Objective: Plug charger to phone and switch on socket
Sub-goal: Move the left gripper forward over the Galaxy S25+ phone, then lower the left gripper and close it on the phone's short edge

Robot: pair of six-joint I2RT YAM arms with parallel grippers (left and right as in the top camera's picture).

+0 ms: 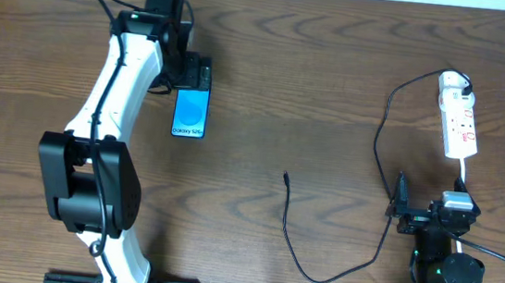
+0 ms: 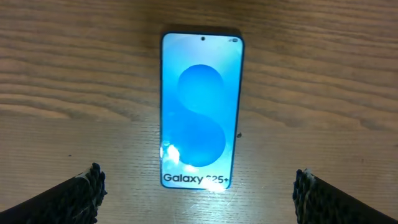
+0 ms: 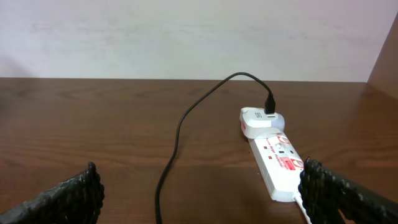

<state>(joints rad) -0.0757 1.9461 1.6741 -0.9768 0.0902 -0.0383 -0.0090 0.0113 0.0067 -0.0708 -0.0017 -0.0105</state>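
Glossy slab phone point(image 2: 202, 109) flat on woodgrain table point(image 2: 62, 93), long axis pointing straight away from left gripper point(image 2: 198, 188), jaws spread wide. Right gripper point(image 3: 199, 193) open too; white socket point(image 3: 280, 165) ahead-right.

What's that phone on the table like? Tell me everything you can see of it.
The phone is a slim, round-cornered rectangle. Its lit blue-teal screen shows a pale band reading "Galaxy S25+" and a tiny camera hole at the top. It lies flat, face up, on the wooden table, nothing plugged in. The left gripper hangs open over it, clear of its sides.
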